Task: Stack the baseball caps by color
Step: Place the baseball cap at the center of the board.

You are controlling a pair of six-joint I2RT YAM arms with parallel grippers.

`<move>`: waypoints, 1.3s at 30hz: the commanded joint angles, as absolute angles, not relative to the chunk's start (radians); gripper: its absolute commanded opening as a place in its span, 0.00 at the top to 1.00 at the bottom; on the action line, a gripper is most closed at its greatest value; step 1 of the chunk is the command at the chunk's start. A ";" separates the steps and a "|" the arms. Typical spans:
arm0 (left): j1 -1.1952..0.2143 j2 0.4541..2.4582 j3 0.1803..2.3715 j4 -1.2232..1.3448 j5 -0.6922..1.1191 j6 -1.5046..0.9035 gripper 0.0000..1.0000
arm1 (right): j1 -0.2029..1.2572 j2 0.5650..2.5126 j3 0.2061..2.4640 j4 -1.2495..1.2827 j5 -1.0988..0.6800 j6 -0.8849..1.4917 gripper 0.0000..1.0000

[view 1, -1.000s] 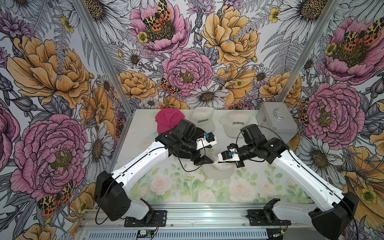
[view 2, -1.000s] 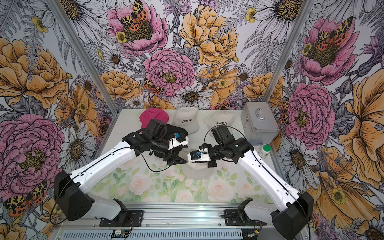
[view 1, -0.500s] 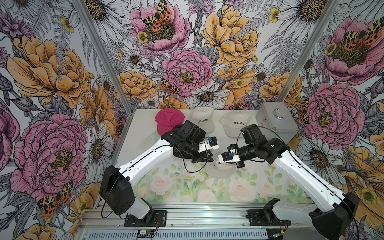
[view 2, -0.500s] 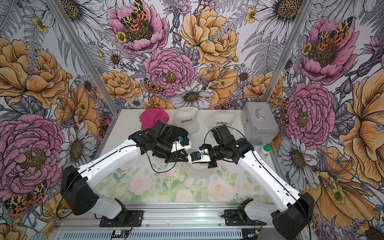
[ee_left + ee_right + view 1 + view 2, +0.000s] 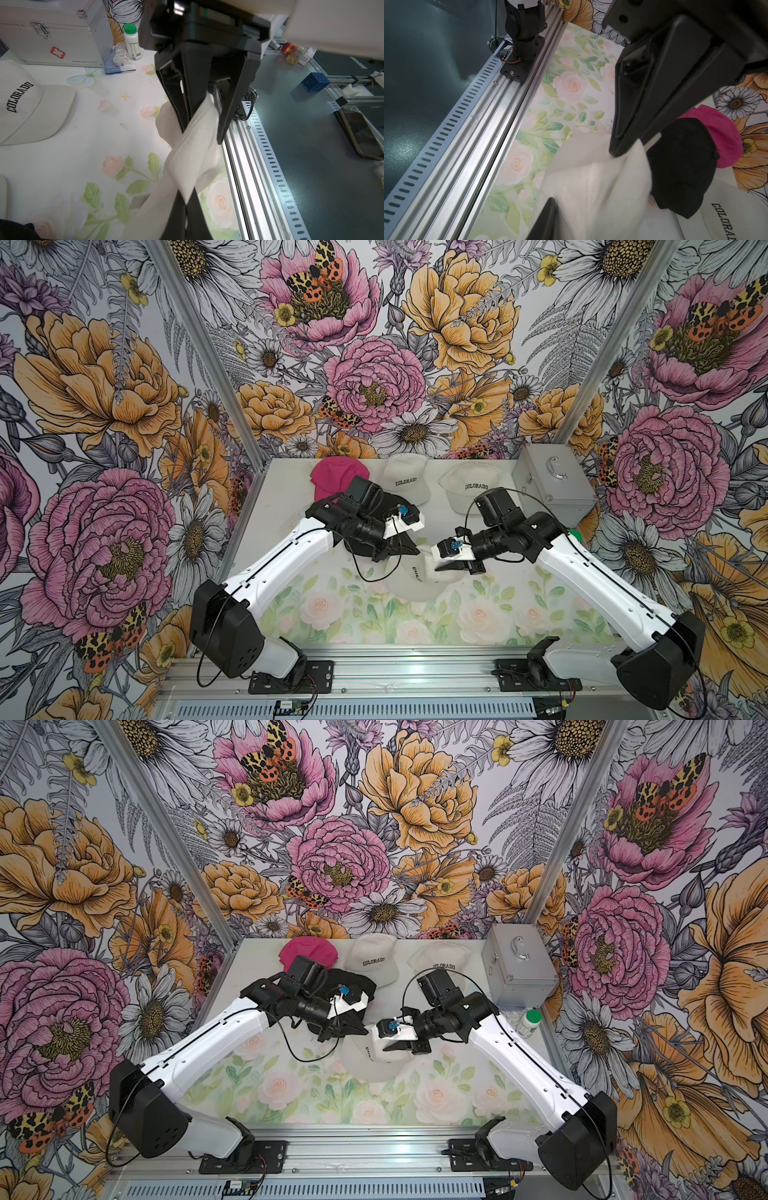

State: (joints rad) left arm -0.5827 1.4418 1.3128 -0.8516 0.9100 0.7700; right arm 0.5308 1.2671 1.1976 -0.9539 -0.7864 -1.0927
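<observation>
– Left jaws: how do they stand?
– Together, clamped on a fold of the cream cap [image 5: 197,145]. The right wrist view shows their tips pinching that pale cloth.
– And the right jaws?
– Apart. From the left wrist camera, the cloth runs up between the two fingers [image 5: 234,104], with a gap showing beside it.
– Where is the cap?
– Above the worktop [image 5: 332,614], in the middle towards the front edge, between the left arm [image 5: 286,560] and the right arm [image 5: 582,572], its lettering turned sideways. It is held up in the air, though the top views leave that unclear.
– And the rest?
– Along the back: a pink cap [image 5: 336,475], a second cream cap [image 5: 405,479], then a third cream cap [image 5: 471,485] near the silver case [image 5: 548,481]. A black cap [image 5: 681,162] lies under the left arm, just beside the pink one.
</observation>
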 commanded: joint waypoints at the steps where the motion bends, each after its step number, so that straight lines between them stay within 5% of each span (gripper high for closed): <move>1: -0.561 1.391 1.299 -0.846 0.984 0.792 1.00 | 0.496 1.248 1.162 -0.969 -0.874 -1.132 0.67; 7: -0.526 1.364 1.297 -0.846 0.993 0.776 1.00 | 0.435 1.244 1.082 -0.968 -0.925 -1.119 0.64; 15: -0.497 1.377 1.321 -0.845 0.982 0.743 1.00 | 0.393 1.246 1.017 -0.967 -0.947 -1.093 0.73; 19: -0.492 1.401 1.339 -0.841 0.972 0.710 1.00 | 0.357 1.263 1.035 -0.967 -0.848 -1.014 1.00; 26: -0.590 1.478 1.328 -0.507 0.703 0.264 1.00 | 0.239 1.346 1.153 -0.971 -0.762 -0.810 1.00; 39: -0.693 1.780 1.439 -0.429 0.355 -0.091 1.00 | 0.020 1.455 1.233 -1.002 -0.689 -0.835 1.00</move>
